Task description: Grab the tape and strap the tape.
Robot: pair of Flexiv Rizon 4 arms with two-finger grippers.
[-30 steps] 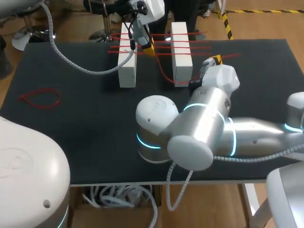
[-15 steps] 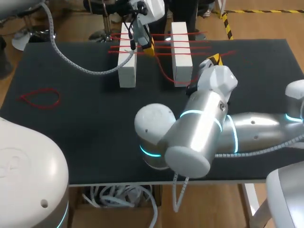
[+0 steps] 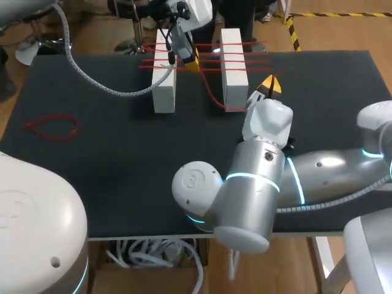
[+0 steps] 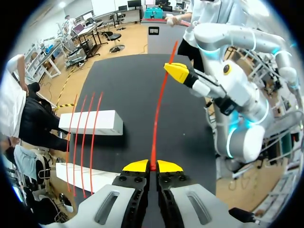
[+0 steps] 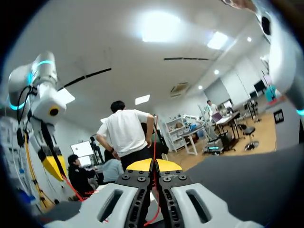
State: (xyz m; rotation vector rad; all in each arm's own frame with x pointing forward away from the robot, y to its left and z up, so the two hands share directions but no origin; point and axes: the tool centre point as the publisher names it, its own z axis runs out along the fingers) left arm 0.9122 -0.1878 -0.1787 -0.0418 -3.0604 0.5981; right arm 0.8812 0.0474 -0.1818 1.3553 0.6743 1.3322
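Red tape (image 4: pixel 159 109): thin strand, running slack from my left gripper (image 4: pixel 152 166) to my right gripper (image 5: pixel 154 165). Left fingers are pressed together, pinching the tape right at the yellow tips. Right fingers are also closed, with the red strand running up between the tips, so they pinch it too.

In the head view the left gripper (image 3: pixel 187 61) sits in the gap between the two white blocks (image 3: pixel 164 86), raised well above the bench. The right gripper (image 3: pixel 269 86) is just beside the right block's near end, on its outer side, tips raised off the bench. A slack curve of the held tape (image 3: pixel 211 98) hangs between the grippers and bends toward the right block's near end.

Several red strands (image 3: pixel 208 55) lie across the tops of both blocks, roughly parallel.

Separate red loop (image 3: pixel 52 125) lies flat on the bench, far out on the left, well apart from the blocks. My right arm stretches across the bench's near right part.
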